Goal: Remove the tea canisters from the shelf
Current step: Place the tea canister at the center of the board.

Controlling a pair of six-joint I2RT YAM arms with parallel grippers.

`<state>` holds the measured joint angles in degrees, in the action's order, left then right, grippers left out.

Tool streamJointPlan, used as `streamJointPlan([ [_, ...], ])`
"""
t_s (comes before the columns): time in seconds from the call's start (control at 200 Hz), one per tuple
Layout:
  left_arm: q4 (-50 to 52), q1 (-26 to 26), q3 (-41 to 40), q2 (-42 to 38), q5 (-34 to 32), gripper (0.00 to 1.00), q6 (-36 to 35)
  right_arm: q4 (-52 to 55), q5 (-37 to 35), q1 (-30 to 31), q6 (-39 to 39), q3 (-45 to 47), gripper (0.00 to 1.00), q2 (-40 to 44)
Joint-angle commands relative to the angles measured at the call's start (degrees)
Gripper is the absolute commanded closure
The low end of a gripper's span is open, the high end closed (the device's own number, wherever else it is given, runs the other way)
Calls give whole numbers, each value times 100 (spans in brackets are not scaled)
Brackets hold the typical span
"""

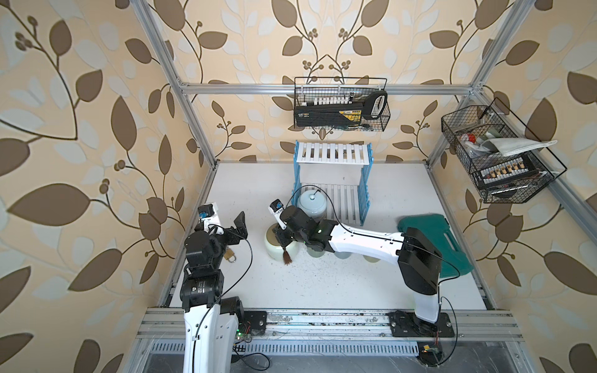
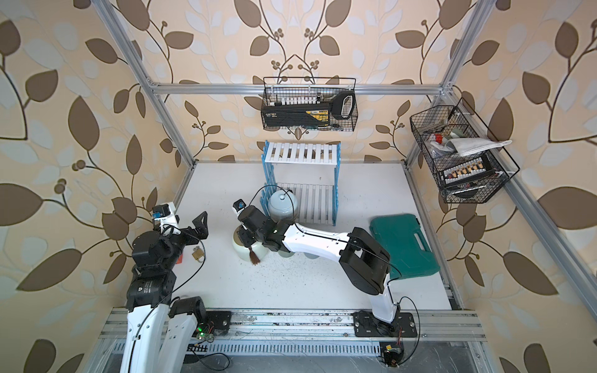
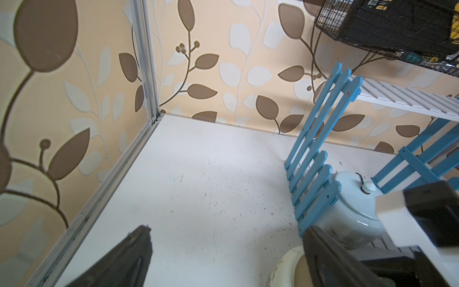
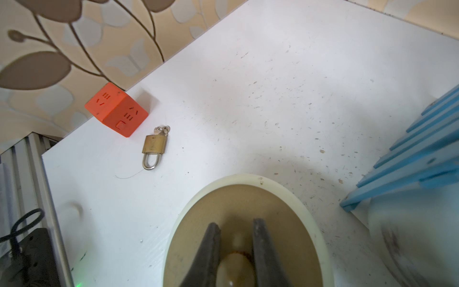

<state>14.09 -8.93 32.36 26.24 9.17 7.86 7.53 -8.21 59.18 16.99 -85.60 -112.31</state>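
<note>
Leafy wallpaper (image 1: pixel 97 129) lines the walls around a white table (image 1: pixel 323 284). At the back stands the shelf (image 1: pixel 332 153); its top board is bare. A blue jar (image 1: pixel 310 203) sits on the lower tier, at the front corner nearer the left arm. The cream jar (image 1: pixel 273 247) is off the shelf, in front of that corner, with its tassel (image 1: pixel 287 256) hanging down the side. The right gripper (image 4: pixel 236 223) comes down on it, fingers pressed against the lid's knob. The left gripper (image 3: pixel 227 228) hangs spread wide over bare table near the wall, holding nothing. Parts of small jars (image 1: pixel 371 259) show from under the right forearm. A padlock (image 4: pixel 154 146) and an orange cube (image 4: pixel 116 110) lie by the left arm. A green case (image 1: pixel 433 239) lies on the right arm's side.
</note>
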Motion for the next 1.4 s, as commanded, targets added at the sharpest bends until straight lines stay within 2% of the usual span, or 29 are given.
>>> streamJointPlan([
  [0.0, -143, -7, 169, -14, 138, 1, 24, -924, -67, -117, 133, 3, 100, 66],
  [0.26, -150, -35, 159, -5, 197, 1, 14, -909, 74, -142, 214, 149, 100, -36],
  [0.57, -124, -29, 172, -5, 120, 1, 1, -949, -95, -137, 229, 413, 100, 80],
  [0.665, -161, -28, 165, -40, 233, 1, 5, -959, -72, -136, 234, 421, 81, 111],
  [0.77, -103, -48, 175, -20, 232, 1, 6, -709, -131, -127, 282, 335, 55, 193],
  [0.83, -82, -17, 188, -30, 244, 1, 5, -782, -159, -133, 340, 410, 47, 314],
  [0.995, 20, 45, 204, 8, 481, 1, -67, -361, -148, -127, 301, 365, 42, 684],
  [1.12, 101, 172, 347, 93, 780, 1, -345, -468, -315, -135, 291, 811, 37, 1228],
  [1.395, -33, 348, 693, 675, 1547, 1, -385, 306, -1009, -220, 153, 1138, 23, 2144],
])
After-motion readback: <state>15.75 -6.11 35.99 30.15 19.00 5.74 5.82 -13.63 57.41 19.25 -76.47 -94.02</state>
